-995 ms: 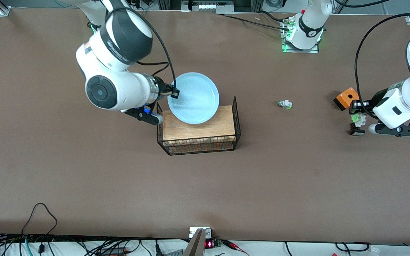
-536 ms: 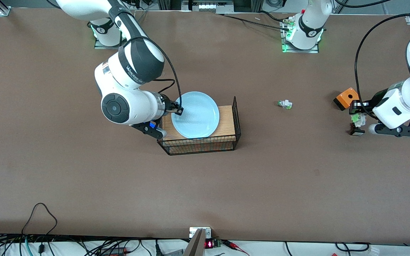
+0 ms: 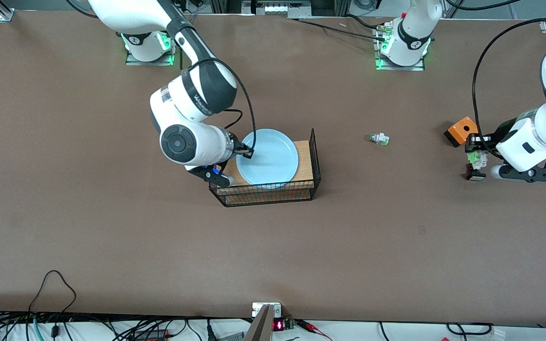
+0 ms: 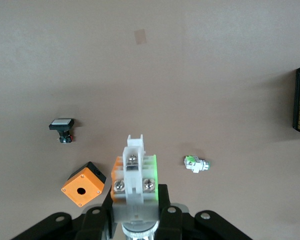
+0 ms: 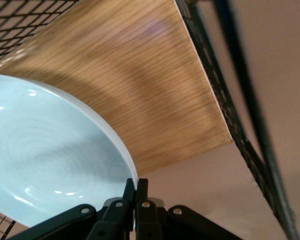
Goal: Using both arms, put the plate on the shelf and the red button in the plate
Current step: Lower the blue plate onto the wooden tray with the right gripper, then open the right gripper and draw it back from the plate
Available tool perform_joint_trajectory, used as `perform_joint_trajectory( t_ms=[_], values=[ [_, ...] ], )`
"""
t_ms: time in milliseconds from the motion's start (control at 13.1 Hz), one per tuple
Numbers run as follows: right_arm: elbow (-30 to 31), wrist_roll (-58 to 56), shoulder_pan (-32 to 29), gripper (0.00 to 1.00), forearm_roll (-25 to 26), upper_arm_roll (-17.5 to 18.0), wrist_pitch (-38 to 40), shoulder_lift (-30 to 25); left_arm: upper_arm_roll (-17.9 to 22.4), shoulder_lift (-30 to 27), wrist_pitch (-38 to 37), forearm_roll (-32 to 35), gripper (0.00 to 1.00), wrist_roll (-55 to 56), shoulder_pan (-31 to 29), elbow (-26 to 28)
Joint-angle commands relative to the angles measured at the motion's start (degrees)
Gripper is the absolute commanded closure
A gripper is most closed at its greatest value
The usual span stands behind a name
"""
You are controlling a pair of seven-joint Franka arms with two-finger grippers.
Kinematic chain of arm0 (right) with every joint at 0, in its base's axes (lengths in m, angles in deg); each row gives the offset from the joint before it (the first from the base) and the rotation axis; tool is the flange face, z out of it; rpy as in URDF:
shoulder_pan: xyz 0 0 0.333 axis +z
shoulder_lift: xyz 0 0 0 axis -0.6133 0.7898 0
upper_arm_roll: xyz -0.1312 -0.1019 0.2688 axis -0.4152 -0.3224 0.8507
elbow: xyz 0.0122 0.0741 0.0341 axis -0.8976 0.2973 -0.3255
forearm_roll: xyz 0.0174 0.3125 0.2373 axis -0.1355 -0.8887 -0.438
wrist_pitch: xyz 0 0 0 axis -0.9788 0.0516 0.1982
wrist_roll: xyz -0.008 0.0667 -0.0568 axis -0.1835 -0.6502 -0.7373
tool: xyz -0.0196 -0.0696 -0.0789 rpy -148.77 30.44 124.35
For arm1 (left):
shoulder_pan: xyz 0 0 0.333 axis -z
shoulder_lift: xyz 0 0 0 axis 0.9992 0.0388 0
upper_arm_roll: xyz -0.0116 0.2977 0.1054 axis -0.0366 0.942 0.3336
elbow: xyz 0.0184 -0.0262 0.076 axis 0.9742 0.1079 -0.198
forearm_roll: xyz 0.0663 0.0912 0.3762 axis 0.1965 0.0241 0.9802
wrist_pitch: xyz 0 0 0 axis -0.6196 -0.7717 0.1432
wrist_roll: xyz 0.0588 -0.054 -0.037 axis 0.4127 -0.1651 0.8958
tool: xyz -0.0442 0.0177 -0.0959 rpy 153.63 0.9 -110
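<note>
The brown surface [image 3: 112, 227] was seen carrying a black wire rack [image 3: 267, 189] with a wooden shelf [image 3: 305, 163], set near the middle, toward the right arm's end. The pale blue plate [image 3: 270, 158] was held just above that wooden shelf, inside the rack's wire sides, with its rim pinched by the right claw [image 3: 249, 152]; in the right wrist view the claw's fingers [image 5: 135, 192] were seen clamped together on the plate's edge [image 5: 65, 160], over the wooden shelf [image 5: 155, 100]. The left claw [image 3: 476, 161] was held over the surface at the left arm's end, clamped on the red button [image 4: 134, 172], a small white part with green bits and screw terminals; its red cap was hidden in both views. An orange box [image 3: 462, 130] with a round hole in its top was seen resting on the surface close to the left claw. A similar white part with a green tip [image 3: 379, 139] lay between the rack and the orange box, well apart from both. A small black part with a white face [image 4: 63, 128] was seen in the left wrist view, lying near the orange box [image 4: 83, 184].
</note>
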Motion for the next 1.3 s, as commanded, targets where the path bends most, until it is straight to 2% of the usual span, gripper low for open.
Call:
perform_joint_trajectory(
  t_ms=[0,153,306,459,612,689,766,842,919,1148,1225],
  values=[
    [2.17,-0.50,0.83,0.98,1.45,-0.51,-3.39,-0.02,0.14,0.82,-1.42,0.12,1.00,-0.65,0.33,-2.12],
    [2.17,-0.68,0.66,0.94,2.16,-0.51,-2.95,-0.02,0.14,0.82,-1.42,0.12,1.00,-0.65,0.33,-2.12],
    [1.91,-1.03,0.22,0.80,2.08,-0.51,-2.86,-0.11,0.14,0.82,-1.42,0.12,1.00,-0.65,0.33,-2.12],
    [1.65,-2.00,-0.31,0.61,1.29,-0.68,-2.86,-0.11,0.14,0.82,-1.42,0.12,1.00,-0.65,0.33,-2.12],
    [1.47,-1.56,-0.57,0.33,1.20,-0.68,-2.86,-0.37,0.14,0.82,-1.42,0.12,1.00,-0.65,0.33,-2.12],
    [1.38,-1.04,-0.66,0.16,1.11,-0.77,-3.47,-0.46,0.06,0.82,-1.42,0.12,1.00,-0.65,0.33,-2.12],
    [0.60,-1.03,-0.75,0.04,0.85,-0.94,-3.74,-0.55,0.05,0.82,-1.42,0.12,1.00,-0.65,0.33,-2.12],
    [-1.06,-1.21,-1.18,0.00,0.15,-0.95,-3.74,-0.55,0.05,0.73,-1.42,0.12,1.00,-0.65,0.42,-2.21],
    [-2.64,-1.47,-1.62,0.00,-1.95,-0.95,-3.57,-0.55,-0.03,0.56,-1.51,0.21,1.00,-0.56,0.50,-2.30],
    [-5.90,-1.91,-3.82,0.00,-12.40,-1.03,-2.96,-1.95,-2.40,0.21,-1.69,0.12,1.00,0.41,0.24,-2.38],
    [-6.17,-1.82,-4.69,0.00,-13.21,-1.12,-2.34,-2.91,-2.93,0.12,-1.77,0.12,1.00,0.49,0.24,-2.38]
  ],
)
